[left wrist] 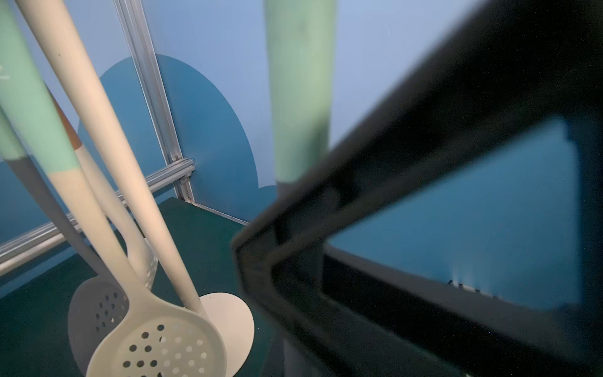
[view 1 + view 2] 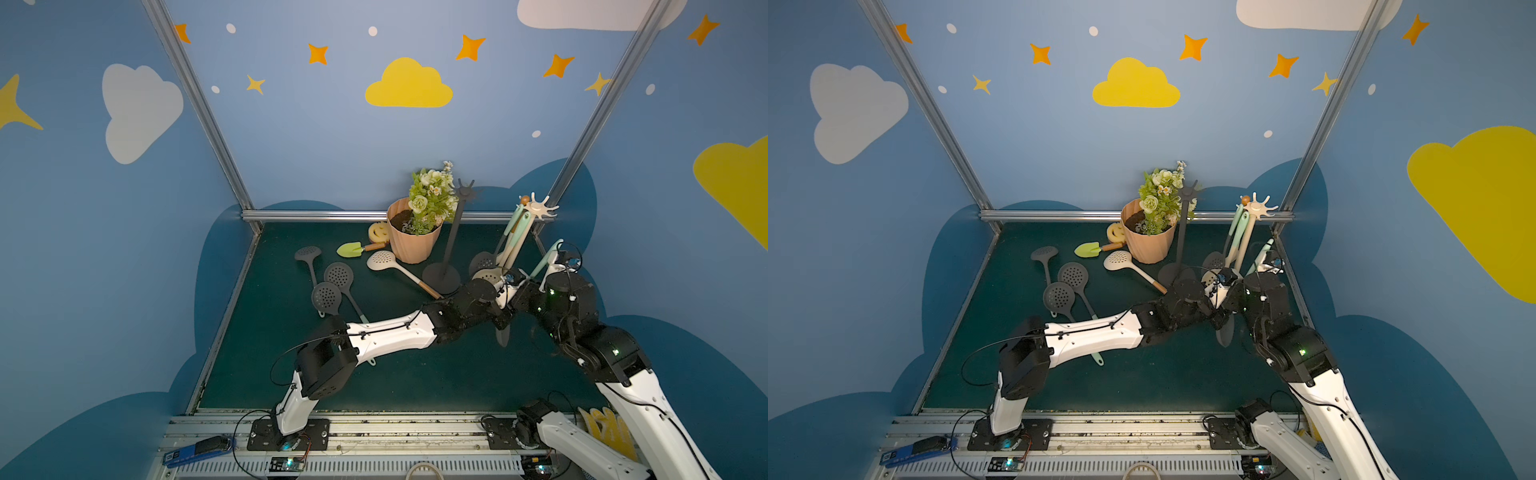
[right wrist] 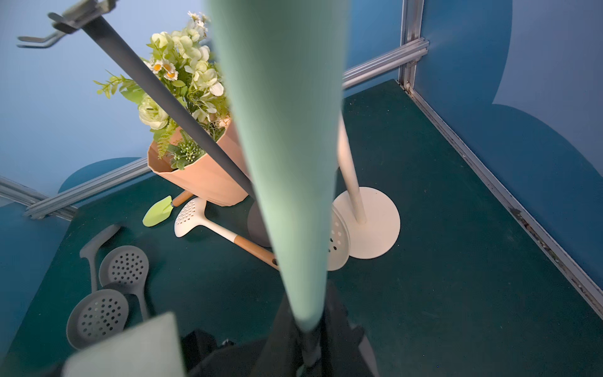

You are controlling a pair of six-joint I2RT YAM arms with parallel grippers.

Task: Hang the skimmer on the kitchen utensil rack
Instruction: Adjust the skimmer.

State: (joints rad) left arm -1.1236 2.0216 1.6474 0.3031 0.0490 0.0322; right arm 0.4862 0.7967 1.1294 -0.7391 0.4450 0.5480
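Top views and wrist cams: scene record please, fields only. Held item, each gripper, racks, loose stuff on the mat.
held item: skimmer, mint handle, grey head, off the mat, head down
left gripper: shut on the skimmer's handle
right gripper: handle rises from between its jaws; open or shut unclear
white rack: three hanging skimmers
grey rack: nothing hanging
loose on mat: three grey skimmers, cream skimmer, green trowel
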